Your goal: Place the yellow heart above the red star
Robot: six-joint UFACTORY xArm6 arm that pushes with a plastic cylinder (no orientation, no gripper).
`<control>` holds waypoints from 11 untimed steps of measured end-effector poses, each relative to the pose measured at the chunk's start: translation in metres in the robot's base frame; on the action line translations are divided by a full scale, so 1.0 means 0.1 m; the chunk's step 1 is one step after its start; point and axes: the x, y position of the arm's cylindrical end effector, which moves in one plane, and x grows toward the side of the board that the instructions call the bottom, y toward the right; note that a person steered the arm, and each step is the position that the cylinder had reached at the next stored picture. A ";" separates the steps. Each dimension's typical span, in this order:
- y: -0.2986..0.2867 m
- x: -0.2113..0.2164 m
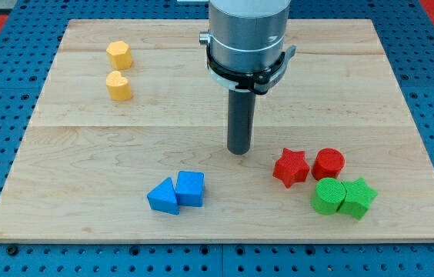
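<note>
The yellow heart (119,86) lies on the wooden board (78,169) at the view's upper left, just below a yellow hexagon (119,55). The red star (291,167) lies at the view's lower right. My tip (239,151) rests on the board near the middle, a little to the left of and slightly above the red star, not touching it, and far to the right of the yellow heart.
A red cylinder (328,164) sits right of the red star. A green cylinder (328,195) and a green star (357,197) lie just below them. A blue triangle (163,197) and a blue cube (190,188) lie touching at the lower middle.
</note>
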 end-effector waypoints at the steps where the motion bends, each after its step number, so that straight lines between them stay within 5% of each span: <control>1: 0.00 -0.01; 2: -0.01 -0.06; 3: 0.11 -0.60; 6: -2.27 -0.82; 7: -2.34 -1.13; 11: 0.39 -1.76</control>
